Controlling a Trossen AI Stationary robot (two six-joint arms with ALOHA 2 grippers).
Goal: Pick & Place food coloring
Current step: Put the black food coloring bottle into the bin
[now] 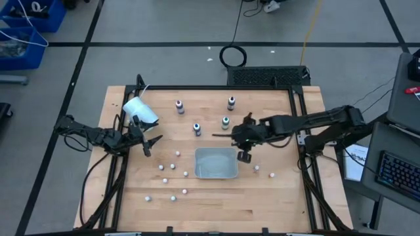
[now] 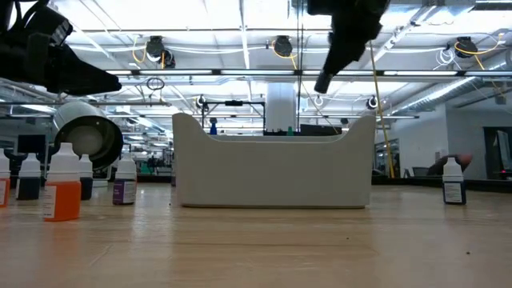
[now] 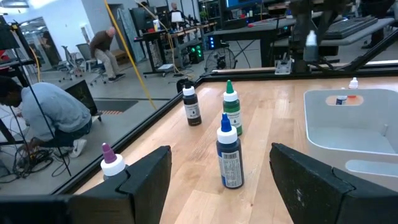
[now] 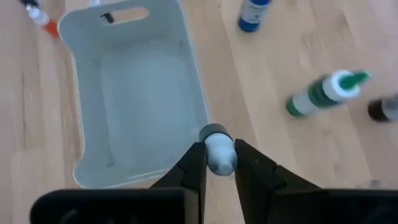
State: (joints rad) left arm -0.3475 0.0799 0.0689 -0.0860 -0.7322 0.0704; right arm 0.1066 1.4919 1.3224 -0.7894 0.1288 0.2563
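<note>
Right wrist view shows my right gripper (image 4: pixel 219 163) with jaws closed narrow on a food coloring bottle (image 4: pixel 217 151), held above the rim of the grey bin (image 4: pixel 134 93), which looks empty. Farther, green (image 4: pixel 323 92) and blue (image 4: pixel 255 12) bottles stand on the surface (image 4: pixel 280 149). My left gripper (image 3: pixel 217 180) waits with jaws wide.

Between the right gripper's (image 4: pixel 219 163) fingers the pale cap (image 4: pixel 217 152) shows; part of the bottle's dark body shows past it. Beyond those jaws, a dark bottle (image 4: pixel 382 110) is cut off at the picture's edge. Beside the left gripper's (image 3: pixel 221 177) jaws, the purple-tipped bottle (image 3: pixel 112 163) is half hidden behind one finger (image 3: pixel 144 180).
</note>
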